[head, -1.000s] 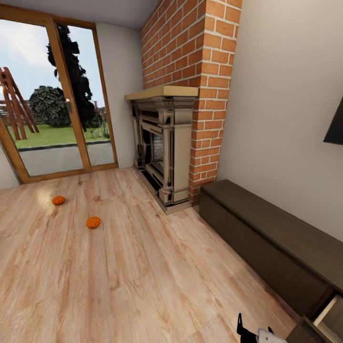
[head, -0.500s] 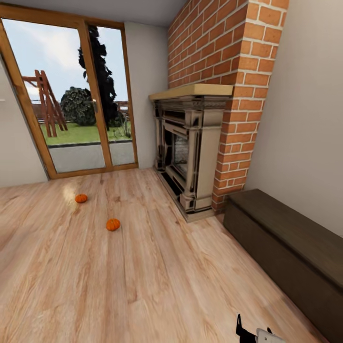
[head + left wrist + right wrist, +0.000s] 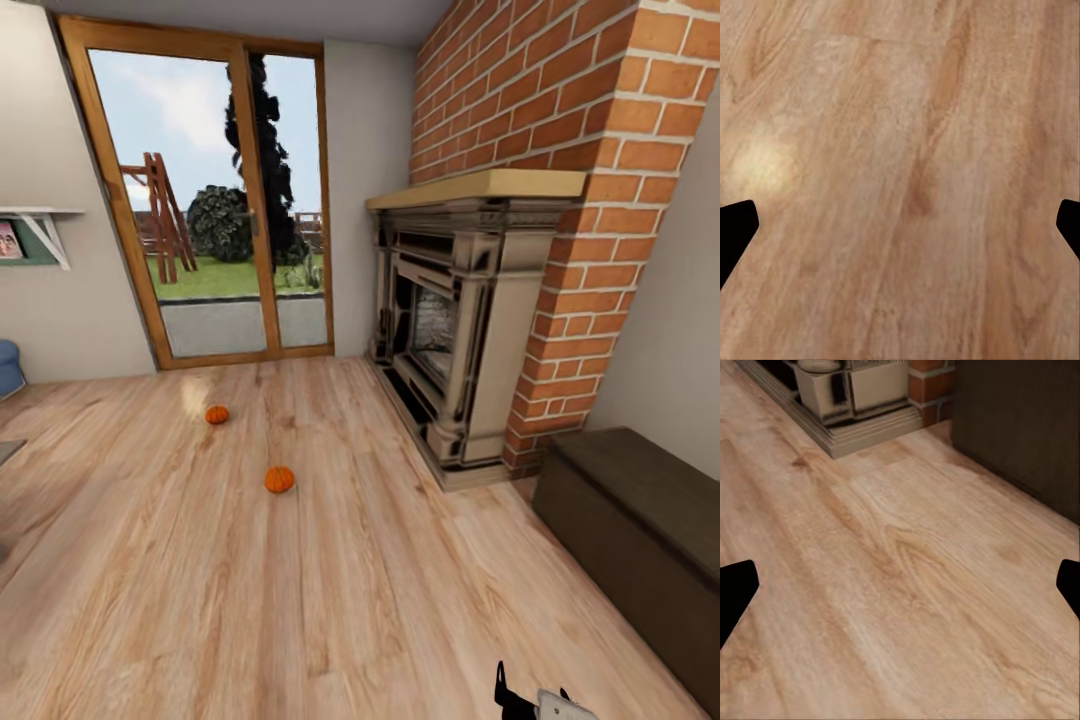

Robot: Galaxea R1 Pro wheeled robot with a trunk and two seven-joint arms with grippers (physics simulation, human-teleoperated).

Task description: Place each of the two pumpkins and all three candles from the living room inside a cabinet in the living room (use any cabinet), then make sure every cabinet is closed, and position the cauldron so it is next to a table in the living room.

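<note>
Ahead, two pumpkins (image 3: 279, 479) lie apart on the floor (image 3: 300, 600); both claws, left (image 3: 900, 225) and right (image 3: 900, 585), gape empty.

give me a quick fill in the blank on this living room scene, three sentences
1. The two pumpkins lie on the wooden ____.
2. The fireplace is set into a chimney of red ____.
3. The dark-brown cabinet stands beside the fireplace, against the ____.

Missing words: floor; brick; wall
</note>
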